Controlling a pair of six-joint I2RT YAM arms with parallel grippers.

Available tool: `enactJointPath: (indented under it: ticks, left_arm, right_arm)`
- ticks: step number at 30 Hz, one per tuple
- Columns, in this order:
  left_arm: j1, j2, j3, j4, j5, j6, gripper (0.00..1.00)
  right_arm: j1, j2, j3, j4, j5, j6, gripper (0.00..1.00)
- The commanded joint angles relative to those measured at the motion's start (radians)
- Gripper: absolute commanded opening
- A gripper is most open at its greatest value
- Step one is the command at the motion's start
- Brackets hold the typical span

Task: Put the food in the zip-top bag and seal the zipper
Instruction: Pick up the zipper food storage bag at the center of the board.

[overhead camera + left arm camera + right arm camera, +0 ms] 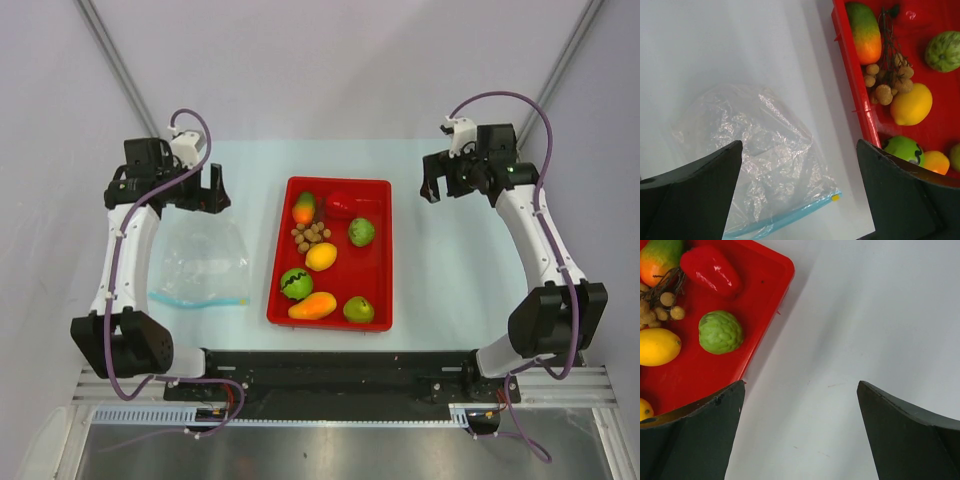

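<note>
Left gripper (pixel 207 190): fingers spread, empty, poised at the far end of the zip-top bag (pixel 205 262).
The bag lies flat, running from this gripper toward the arm bases. It is clear, crinkled, floppy film.
The zipper (pixel 200 299) is a thin light-blue strip, its long axis left-right along the near edge.
Right gripper (pixel 432 186): spread, empty, beside the far right corner of the red tray (pixel 339 181).
All the food sits in the tray, between the arms: smooth mangoes (pixel 313 306), lemon (pixel 321 257), bumpy green fruits (pixel 361 232), glossy red piece (pixel 345 204), clustered brown nuts (pixel 311 235).
Judged: the left arm serves the bag; the right is nearer the food.

Parted fingers (pixel 690 200) frame the bag (pixel 765 150) beside the tray (pixel 852 85).
</note>
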Motion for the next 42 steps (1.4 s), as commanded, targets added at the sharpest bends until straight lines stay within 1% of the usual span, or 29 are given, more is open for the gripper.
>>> enactJointPath:
  ticks: [1,5,6,10,11,12,14,15,16,17,18,19,20,21,22,23,24,27,28,31,34,36,40,42]
  left_arm:
    - [0.003,-0.037,0.037,-0.053,-0.014,0.135,1.0]
    - [0.012,-0.034,0.045,-0.114,-0.046,0.262,1.0]
    - [0.023,-0.035,0.043,-0.151,-0.046,0.331,1.0]
    - [0.063,-0.056,0.003,-0.214,-0.036,0.492,1.0]
    - [0.089,-0.06,-0.009,-0.231,-0.026,0.532,1.0]
    - [0.103,-0.064,-0.024,-0.249,-0.034,0.602,1.0]
    - [0.132,-0.069,-0.09,-0.264,-0.072,0.682,1.0]
    - [0.143,-0.079,-0.119,-0.263,-0.089,0.774,1.0]
    - [0.153,-0.089,-0.183,-0.255,-0.104,0.82,1.0]
    - [0.172,-0.099,-0.22,-0.236,-0.133,0.874,1.0]
    - [0.182,-0.133,-0.256,-0.223,-0.141,0.985,1.0]
    - [0.193,-0.15,-0.329,-0.21,-0.146,1.043,1.0]
    - [0.207,-0.171,-0.366,-0.168,-0.157,1.087,1.0]
    - [0.213,-0.19,-0.398,-0.156,-0.151,1.185,1.0]
    - [0.218,-0.225,-0.456,-0.144,-0.143,1.227,1.0]
    - [0.222,-0.236,-0.483,-0.14,-0.137,1.268,1.0]
    - [0.222,-0.244,-0.506,-0.146,-0.123,1.355,1.0]
    - [0.224,-0.274,-0.595,-0.15,-0.108,1.462,1.0]
    - [0.222,-0.277,-0.636,-0.137,-0.109,1.477,1.0]
    - [0.222,-0.264,-0.685,-0.085,-0.126,1.502,1.0]
    - [0.221,-0.225,-0.711,-0.081,-0.167,1.526,1.0]
    - [0.219,-0.21,-0.733,-0.044,-0.187,1.542,1.0]
    - [0.219,-0.202,-0.808,0.085,-0.201,1.551,1.0]
    - [0.219,-0.184,-0.822,0.151,-0.209,1.549,1.0]
  right_arm:
    - [0.005,-0.057,-0.006,-0.015,0.0,-0.03,1.0]
    - [0.014,-0.065,-0.014,-0.018,-0.003,-0.035,1.0]
    - [0.014,-0.069,-0.015,-0.02,-0.003,-0.036,1.0]
    - [0.039,-0.088,-0.037,-0.021,0.004,-0.05,1.0]
    - [0.045,-0.089,-0.04,-0.02,0.006,-0.055,1.0]
    - [0.049,-0.092,-0.041,-0.024,0.007,-0.058,1.0]
    - [0.058,-0.097,-0.044,-0.026,0.009,-0.065,1.0]
    - [0.068,-0.097,-0.046,-0.027,0.01,-0.069,1.0]
    - [0.072,-0.097,-0.046,-0.027,0.012,-0.072,1.0]
    - [0.078,-0.095,-0.049,-0.029,0.012,-0.076,1.0]
    - [0.086,-0.095,-0.049,-0.03,0.014,-0.079,1.0]
    - [0.092,-0.095,-0.05,-0.032,0.015,-0.082,1.0]
    - [0.095,-0.092,-0.052,-0.032,0.017,-0.085,1.0]
    - [0.103,-0.092,-0.055,-0.032,0.02,-0.088,1.0]
    - [0.105,-0.091,-0.057,-0.032,0.02,-0.09,1.0]
    - [0.108,-0.088,-0.058,-0.03,0.021,-0.092,1.0]
    - [0.112,-0.088,-0.06,-0.03,0.027,-0.093,1.0]
    - [0.123,-0.085,-0.061,-0.035,0.04,-0.104,1.0]
    - [0.129,-0.085,-0.063,-0.035,0.044,-0.107,1.0]
    - [0.131,-0.092,-0.069,-0.033,0.053,-0.107,1.0]
    - [0.134,-0.104,-0.078,-0.027,0.069,-0.108,1.0]
    - [0.134,-0.109,-0.081,-0.029,0.078,-0.11,1.0]
    - [0.135,-0.109,-0.084,-0.026,0.08,-0.108,1.0]
    - [0.138,-0.108,-0.083,-0.027,0.081,-0.108,1.0]
